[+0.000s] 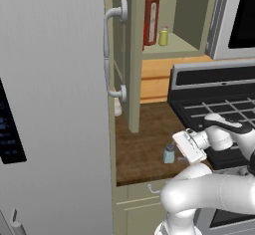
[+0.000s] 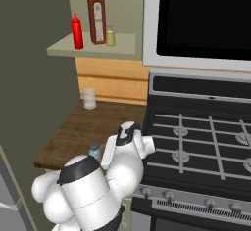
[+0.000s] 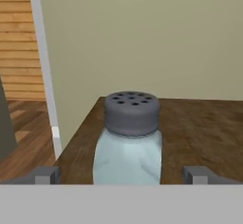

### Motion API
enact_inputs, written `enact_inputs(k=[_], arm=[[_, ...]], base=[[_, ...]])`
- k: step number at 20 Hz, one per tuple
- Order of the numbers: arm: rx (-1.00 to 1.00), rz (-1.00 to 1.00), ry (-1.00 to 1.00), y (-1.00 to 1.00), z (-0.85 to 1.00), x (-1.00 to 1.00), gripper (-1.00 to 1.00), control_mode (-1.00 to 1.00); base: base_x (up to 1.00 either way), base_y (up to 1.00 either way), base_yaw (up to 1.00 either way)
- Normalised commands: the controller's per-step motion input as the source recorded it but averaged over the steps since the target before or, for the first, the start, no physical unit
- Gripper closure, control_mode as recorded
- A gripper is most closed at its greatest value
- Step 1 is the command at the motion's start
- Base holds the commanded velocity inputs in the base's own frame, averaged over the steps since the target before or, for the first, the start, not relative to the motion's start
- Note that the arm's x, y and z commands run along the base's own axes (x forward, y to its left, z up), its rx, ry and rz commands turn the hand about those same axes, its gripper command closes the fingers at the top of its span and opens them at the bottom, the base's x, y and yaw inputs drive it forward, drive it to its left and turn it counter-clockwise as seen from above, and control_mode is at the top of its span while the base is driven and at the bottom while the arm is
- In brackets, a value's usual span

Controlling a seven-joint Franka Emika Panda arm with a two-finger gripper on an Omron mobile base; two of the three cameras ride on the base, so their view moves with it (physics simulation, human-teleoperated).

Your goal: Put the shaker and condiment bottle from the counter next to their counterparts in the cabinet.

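Inside the cabinet (image 2: 93, 49), condiment bottle (image 2: 76, 31) joins the counterparts (image 2: 97, 15); upright shaker (image 3: 128, 140) stands between the gripper's (image 3: 124, 174) spread fingertips (image 3: 46, 174).

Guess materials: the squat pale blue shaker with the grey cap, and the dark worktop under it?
The pale blue-grey shaker: likely glass or clear plastic, since the body is translucent and smooth. Its dark grey cap looks matte, plastic or metal, with punched holes. The dark brown counter: wood or wood-look laminate, judging by visible grain; finish fairly dull.
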Motion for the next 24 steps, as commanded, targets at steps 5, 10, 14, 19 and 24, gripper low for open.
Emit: enact_inputs(k=[5, 10, 14, 19, 24], arm=[[0.0, -0.02, 0.0, 0.08, 0.0, 0.0, -1.0, -1.0], [0.0, -0.03, 0.01, 0.09, 0.0, 0.0, -1.0, -1.0], [0.0, -0.03, 0.01, 0.09, 0.0, 0.0, -1.0, -1.0], [0.0, -0.03, 0.01, 0.09, 0.0, 0.0, -1.0, -1.0], [0.0, -0.03, 0.01, 0.09, 0.0, 0.0, -1.0, -1.0]], base=[[0.0, 0.0, 0.0], [0.0, 0.0, 0.0], [0.0, 0.0, 0.0], [0.0, 0.0, 0.0], [0.0, 0.0, 0.0]])
